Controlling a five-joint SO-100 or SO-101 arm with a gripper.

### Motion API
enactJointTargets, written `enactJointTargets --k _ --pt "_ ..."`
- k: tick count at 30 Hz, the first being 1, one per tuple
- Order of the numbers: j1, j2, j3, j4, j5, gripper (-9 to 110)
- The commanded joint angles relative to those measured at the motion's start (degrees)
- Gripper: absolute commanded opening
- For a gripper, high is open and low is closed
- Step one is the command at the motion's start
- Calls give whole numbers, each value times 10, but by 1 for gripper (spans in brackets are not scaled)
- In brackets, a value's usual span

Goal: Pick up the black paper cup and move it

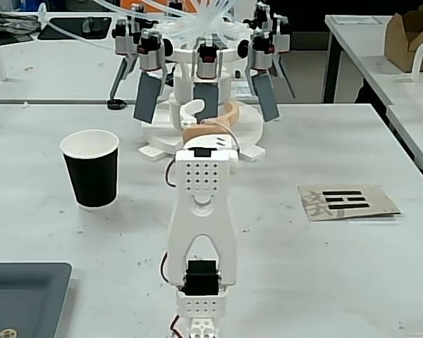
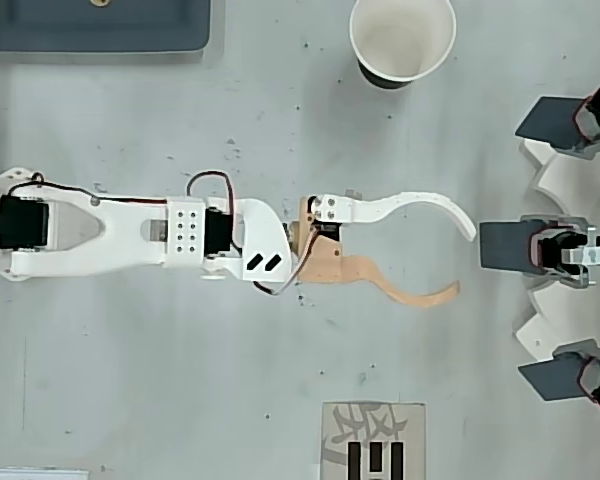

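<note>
While the white printed arm (image 2: 130, 232) lies stretched along the pale grey surface (image 2: 180, 380) in the overhead view, its gripper (image 2: 464, 258) hangs with the fingers spread apart and nothing between them: one curved white finger (image 2: 420, 205) and one curved tan finger (image 2: 400, 290). The black paper cup with white inside and white rolled rim (image 2: 401, 40) stands upright on the surface near the top edge of that view, well apart from the gripper. In the fixed view the cup (image 1: 91, 170) sits to the left of the arm (image 1: 201, 211), free of any contact. Beyond the gripper stands a white fixture carrying several dark grey flat paddles (image 1: 206, 91), seen at the right edge from above (image 2: 560, 245). A brown cardboard card with black bars printed on it (image 1: 347, 201) lies flat to the right of the arm in the fixed view, and a dark grey tray (image 1: 25, 296) occupies the lower left corner.
</note>
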Motion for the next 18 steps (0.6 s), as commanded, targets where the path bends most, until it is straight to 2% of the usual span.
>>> enactJointTargets --k 1,18 --pt "13 31 38 -24 -23 8" --pt "13 47 63 -44 -15 8"
